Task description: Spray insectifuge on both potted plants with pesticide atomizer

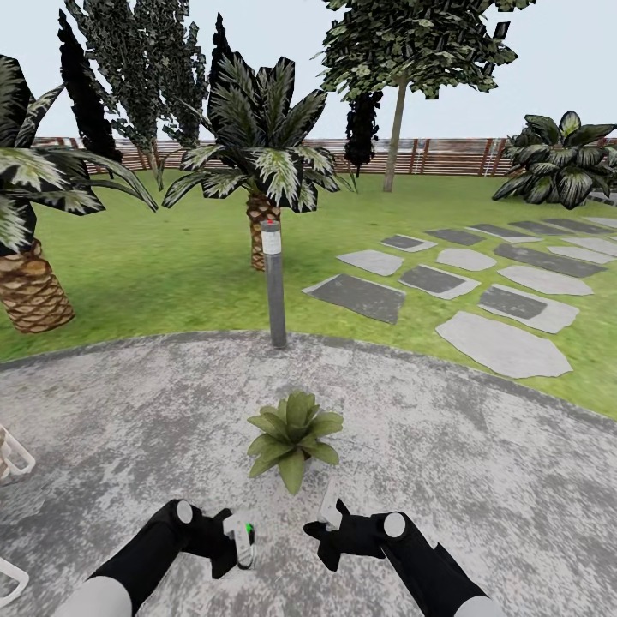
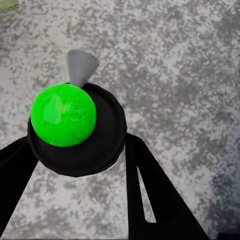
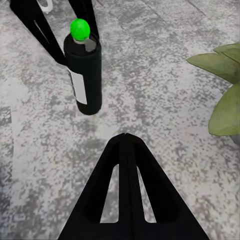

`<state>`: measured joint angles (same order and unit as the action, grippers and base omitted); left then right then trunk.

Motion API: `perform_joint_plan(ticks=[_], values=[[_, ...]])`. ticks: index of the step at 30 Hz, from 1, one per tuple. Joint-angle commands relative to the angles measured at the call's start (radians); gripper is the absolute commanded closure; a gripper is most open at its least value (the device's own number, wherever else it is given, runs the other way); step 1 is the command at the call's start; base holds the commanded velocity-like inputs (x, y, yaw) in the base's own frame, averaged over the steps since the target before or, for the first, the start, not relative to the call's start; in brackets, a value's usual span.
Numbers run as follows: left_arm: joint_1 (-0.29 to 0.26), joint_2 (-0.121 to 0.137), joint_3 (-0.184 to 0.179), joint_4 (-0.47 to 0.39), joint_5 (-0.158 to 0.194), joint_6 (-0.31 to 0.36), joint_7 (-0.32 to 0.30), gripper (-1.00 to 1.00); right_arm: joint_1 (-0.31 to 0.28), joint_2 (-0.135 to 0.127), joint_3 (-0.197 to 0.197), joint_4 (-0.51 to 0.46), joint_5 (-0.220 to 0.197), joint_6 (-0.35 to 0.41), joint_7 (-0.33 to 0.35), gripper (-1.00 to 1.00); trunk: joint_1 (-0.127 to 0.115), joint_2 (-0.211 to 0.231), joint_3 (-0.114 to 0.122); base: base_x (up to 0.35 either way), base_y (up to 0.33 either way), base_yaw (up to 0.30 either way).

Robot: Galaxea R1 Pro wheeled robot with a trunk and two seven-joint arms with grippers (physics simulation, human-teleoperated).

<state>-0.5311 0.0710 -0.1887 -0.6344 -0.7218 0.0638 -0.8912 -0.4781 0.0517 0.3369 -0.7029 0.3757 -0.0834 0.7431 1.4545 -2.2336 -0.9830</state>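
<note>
One potted plant (image 1: 292, 435), a low rosette of broad green leaves, sits on the stone patio (image 1: 480, 480) just ahead of both grippers; its leaves (image 3: 226, 95) cover the pot. My left gripper (image 1: 242, 542) is shut on the pesticide atomizer (image 1: 244, 538), held upright a short way from the plant. The atomizer (image 3: 84, 75) is a slim black bottle with a white label and a bright green ball on top. From above, the atomizer's green top (image 2: 63, 115) and grey nozzle sit between the black fingers (image 2: 150, 192). My right gripper (image 1: 331, 521) is shut and holds nothing, beside the bottle.
A grey bollard lamp (image 1: 273, 287) stands at the patio's far edge behind the plant. Palms (image 1: 261, 171) grow on the lawn, and stepping stones (image 1: 506, 343) lead off to the right. White chair parts (image 1: 12, 454) show at the left edge. A slatted fence (image 1: 446, 157) closes the back.
</note>
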Motion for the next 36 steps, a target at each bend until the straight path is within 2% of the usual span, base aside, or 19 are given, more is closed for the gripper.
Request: perform_joint_plan(ticks=[1,3,4,8,12,13,15,16,18,20,21,23,24,26,28,29,30,31,36], values=[[0.0,0.019,-0.003,-0.002,0.002,0.006,-0.003,1.0,0.0,0.0,-0.001,0.0,0.011,-0.009,0.001,1.0,0.0,0.0,-0.001,0.0,0.0,0.0],[0.0,0.049,-0.003,-0.002,0.004,0.005,-0.003,1.0,0.0,-0.001,-0.001,0.001,0.011,-0.009,0.001,1.0,0.0,0.0,-0.001,0.0,0.0,0.0],[0.001,0.061,-0.003,-0.002,0.004,0.004,-0.004,1.0,0.0,-0.001,-0.001,0.001,0.011,-0.009,0.001,-1.0,0.0,0.0,-0.001,0.0,0.0,0.0],[0.002,0.106,-0.002,-0.002,0.005,0.004,-0.006,1.0,0.0,-0.005,-0.002,0.004,0.011,-0.01,0.0,-1.0,0.0,0.0,-0.001,0.0,0.0,0.0],[0.008,0.121,-0.002,-0.001,0.005,0.007,-0.003,1.0,0.0,-0.011,-0.009,0.006,0.011,-0.012,-0.006,-1.0,0.0,0.0,-0.001,0.0,0.0,0.0],[0.009,0.122,-0.001,-0.001,0.005,0.008,-0.002,1.0,0.0,-0.017,-0.012,0.007,0.01,-0.013,-0.008,-1.0,0.0,0.0,-0.001,0.0,0.0,0.0],[0.009,0.126,0.017,0.005,0.005,0.014,0.001,1.0,0.0,-0.05,-0.05,0.021,0.006,-0.014,-0.029,-1.0,0.0,0.0,-0.001,0.0,0.0,0.0],[0.009,0.126,0.041,0.007,0.005,0.016,0.002,1.0,0.0,-0.062,-0.079,0.031,0.005,-0.014,-0.048,-1.0,0.0,0.0,-0.001,0.0,0.0,0.0],[0.01,0.124,0.116,0.009,0.005,0.021,0.001,1.0,0.0,-0.084,-0.166,0.074,0.004,-0.016,-0.096,-1.0,0.0,0.0,-0.001,0.0,0.0,0.0],[0.011,0.121,0.194,0.01,0.003,0.022,-0.001,1.0,0.002,-0.106,-0.277,0.139,0.004,-0.029,-0.15,-1.0,0.0,0.0,-0.001,0.0,0.0,0.0],[0.011,0.121,0.238,0.011,0.002,0.023,-0.003,1.0,0.002,-0.126,-0.367,0.186,0.003,-0.061,-0.186,-1.0,0.0,0.0,-0.001,0.0,0.0,0.0],[0.012,0.12,0.27,0.011,0.0,0.035,-0.004,1.0,0.004,-0.16,-0.483,0.246,0.003,-0.141,-0.221,-1.0,0.0,0.0,-0.001,0.0,0.0,0.0],[0.013,0.118,0.278,0.011,-0.001,0.06,-0.004,1.0,0.005,-0.185,-0.563,0.292,0.003,-0.209,-0.239,-1.0,0.0,0.0,-0.001,0.0,0.0,0.0],[0.014,0.116,0.279,0.012,-0.002,0.112,-0.004,1.0,0.005,-0.209,-0.662,0.351,0.003,-0.285,-0.258,-1.0,0.0,0.0,-0.001,0.0,0.0,0.0],[0.014,0.113,0.28,0.01,-0.002,0.172,-0.005,1.0,0.009,-0.221,-0.743,0.396,0.003,-0.335,-0.27,-1.0,0.0,0.0,-0.001,0.0,0.0,0.0],[-0.003,0.077,0.281,-0.132,0.002,0.545,-0.085,1.0,0.068,-0.223,-0.889,0.436,0.002,-0.392,-0.726,-1.0,0.0,0.0,-0.001,0.0,0.0,0.0],[-0.011,0.074,0.279,-0.175,-0.001,0.595,-0.136,1.0,0.071,-0.222,-0.89,0.439,0.002,-0.406,-0.753,-1.0,0.0,0.0,-0.001,0.0,0.0,0.0],[-0.014,0.075,0.277,-0.191,-0.003,0.612,-0.154,1.0,0.073,-0.222,-0.89,0.444,0.002,-0.41,-0.76,-1.0,0.0,0.0,-0.001,0.0,0.0,0.0],[-0.02,0.084,0.251,-0.219,-0.007,0.64,-0.184,1.0,0.081,-0.219,-0.889,0.479,0.003,-0.425,-0.769,-1.0,0.0,0.0,-0.001,0.0,0.0,0.0]])
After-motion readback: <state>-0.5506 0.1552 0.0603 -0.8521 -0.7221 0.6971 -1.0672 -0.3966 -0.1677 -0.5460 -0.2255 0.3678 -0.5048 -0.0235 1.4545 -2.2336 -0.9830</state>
